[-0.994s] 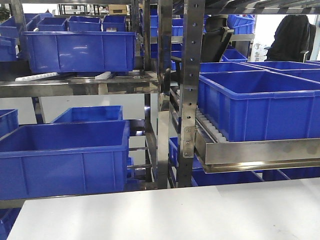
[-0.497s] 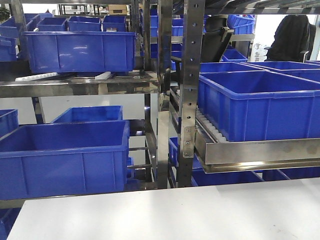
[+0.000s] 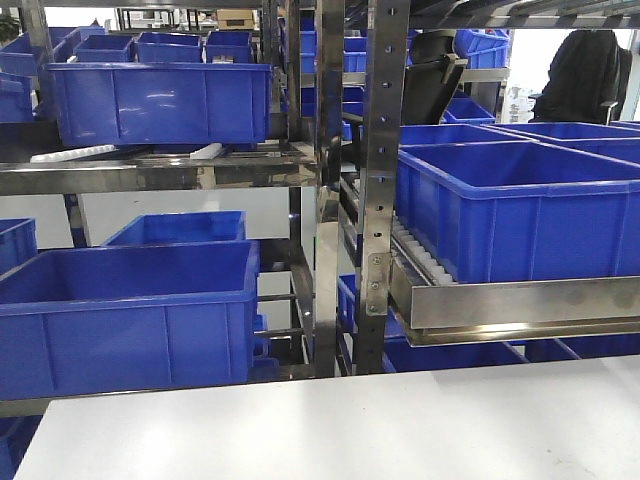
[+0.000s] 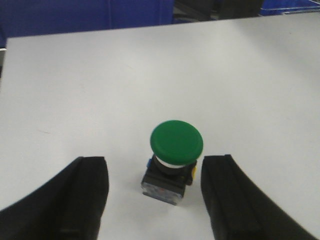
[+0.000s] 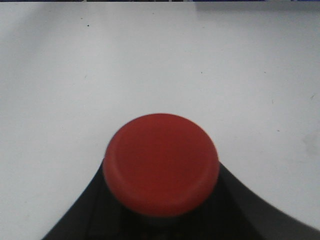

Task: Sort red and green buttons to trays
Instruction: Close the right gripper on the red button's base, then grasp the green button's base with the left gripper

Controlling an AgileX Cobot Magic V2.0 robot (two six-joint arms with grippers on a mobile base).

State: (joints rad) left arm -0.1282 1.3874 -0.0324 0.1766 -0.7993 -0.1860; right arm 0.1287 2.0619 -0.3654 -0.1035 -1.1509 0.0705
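The white bench (image 3: 330, 430) is fronted by racked blue bins (image 3: 130, 320), the left gripper (image 4: 154, 167) fingers (image 4: 85, 200) are spread apart around the upright, untouched green button (image 4: 176, 140) on the bench, and the right gripper (image 5: 161, 205) fingers (image 5: 82, 222) are largely hidden by the red button (image 5: 161, 162) cap, so their closure cannot be told.

The green dome-capped plastic push button (image 4: 176, 141) stands upright on the flat white table top (image 4: 150, 65), between the two fingers (image 4: 87, 195) of the left gripper (image 4: 154, 165). Bare table shows on either side of it, less on the side of the finger at the view's right. Ahead of that gripper the table runs to its far edge, with deep blue plastic bins (image 4: 75, 12) beyond.

The red dome-capped plastic push button (image 5: 161, 162) sits close in between the fingers (image 5: 245, 210) of the right gripper (image 5: 162, 172). Its cap overlaps both, and contact with its base is hidden. Table lies ahead of this gripper too.

In the front view, more bins rest on the shelves of a steel rack (image 3: 380, 180) behind the table.
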